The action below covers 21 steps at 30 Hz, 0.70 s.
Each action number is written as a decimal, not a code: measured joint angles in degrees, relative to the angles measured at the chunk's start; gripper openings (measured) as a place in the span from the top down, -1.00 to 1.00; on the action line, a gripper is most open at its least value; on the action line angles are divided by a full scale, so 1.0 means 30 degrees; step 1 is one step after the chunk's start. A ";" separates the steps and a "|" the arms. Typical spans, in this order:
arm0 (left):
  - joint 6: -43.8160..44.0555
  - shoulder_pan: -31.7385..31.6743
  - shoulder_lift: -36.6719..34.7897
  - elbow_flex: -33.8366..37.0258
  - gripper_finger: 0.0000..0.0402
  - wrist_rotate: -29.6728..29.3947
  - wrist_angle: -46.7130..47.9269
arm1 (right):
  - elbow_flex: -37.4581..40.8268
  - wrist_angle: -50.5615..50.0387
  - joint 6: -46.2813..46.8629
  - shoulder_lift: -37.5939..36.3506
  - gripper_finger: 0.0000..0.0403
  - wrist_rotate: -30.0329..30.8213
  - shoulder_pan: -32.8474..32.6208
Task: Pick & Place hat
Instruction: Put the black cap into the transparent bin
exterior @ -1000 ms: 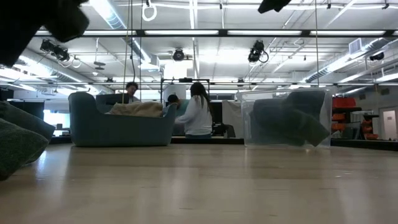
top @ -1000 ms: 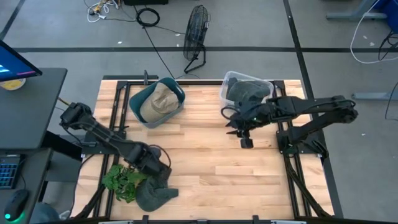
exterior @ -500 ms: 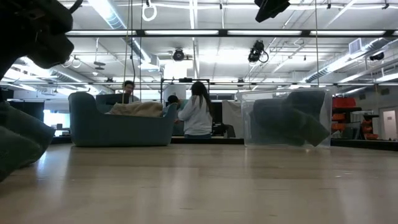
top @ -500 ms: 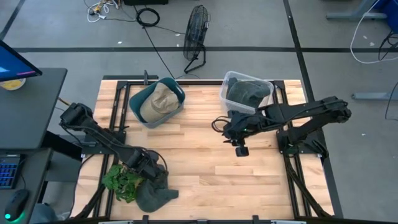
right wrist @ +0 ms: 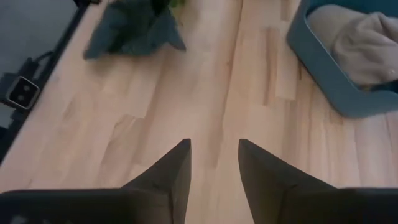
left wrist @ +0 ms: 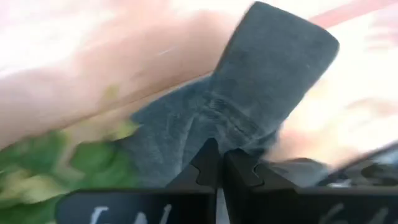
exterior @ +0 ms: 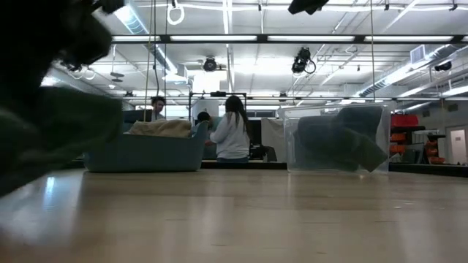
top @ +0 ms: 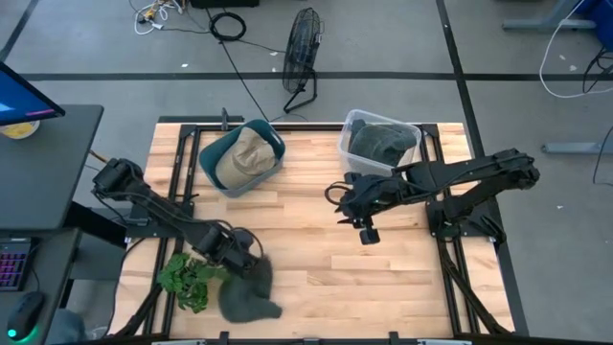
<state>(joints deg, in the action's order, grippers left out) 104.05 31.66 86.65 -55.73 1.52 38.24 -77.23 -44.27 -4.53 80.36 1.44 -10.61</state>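
Since half a second back: my left claw (top: 246,257) has pulled the grey hat (top: 248,295) sideways; the cloth now trails from the claw toward the near edge of the surface (top: 316,259), not bunched as it was.
Left claw: fingers pinched together on a fold of the hat (left wrist: 249,124), seen plainly from the left wrist.
Hat's place: near-left corner of the surface, just beside the green leafy thing (top: 187,278), partly dragged, not clearly lifted free.
Right claw: (top: 367,233) hangs above the middle of the surface, fingers (right wrist: 168,171) parted and empty; it has drifted slightly leftward.
Containers: the blue bin (top: 241,156) holds a tan hat, the clear tub (top: 380,144) a dark one.
Meaning: I judge the pick secured; lift and carry remain.
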 joint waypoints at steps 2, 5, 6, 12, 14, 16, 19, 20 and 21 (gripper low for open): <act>-0.0468 -0.0358 0.0000 -0.0880 0.95 -0.0959 -0.0079 | 0.0000 0.0273 0.0010 0.0039 0.32 -0.0367 0.0000; -0.1493 -0.1002 0.0000 -0.2308 0.97 -0.2748 -0.0055 | 0.0000 0.0315 -0.0018 0.0168 0.27 -0.0832 0.0000; -0.1855 -0.1262 0.0000 -0.2755 0.98 -0.3388 -0.0068 | 0.0000 0.0396 -0.0097 0.0224 0.25 -0.0848 0.0000; -0.3921 -0.3222 -0.0007 -0.4510 0.97 -0.6719 -0.0051 | 0.0000 0.0829 -0.0043 0.0585 0.01 -0.0664 0.0000; -0.4038 -0.4027 -0.0007 -0.4597 0.98 -0.7247 -0.0027 | 0.0007 0.0885 0.0543 0.0646 -0.09 -0.0629 0.0000; -0.4015 -0.4852 -0.0007 -0.4590 0.98 -0.7851 0.0000 | 0.0007 0.1581 0.1273 0.0744 -0.17 -0.0562 0.0000; -0.3818 -0.6060 -0.0007 -0.4589 0.96 -0.8908 -0.0523 | 0.0007 0.2583 0.2208 0.0942 -0.25 -0.0477 -0.0109; -0.3846 -0.6409 -0.0007 -0.4582 0.96 -0.9222 -0.0887 | 0.0004 0.3021 0.2366 0.1020 -0.27 -0.0354 -0.0123; -0.4043 -0.6761 -0.0007 -0.4582 0.96 -0.9541 -0.1485 | 0.0000 0.3118 0.2373 0.1150 -0.28 -0.0252 -0.0178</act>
<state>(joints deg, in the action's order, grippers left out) 91.92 11.38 86.63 -69.47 -27.10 33.78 -77.23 -34.92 2.59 83.81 0.69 -11.15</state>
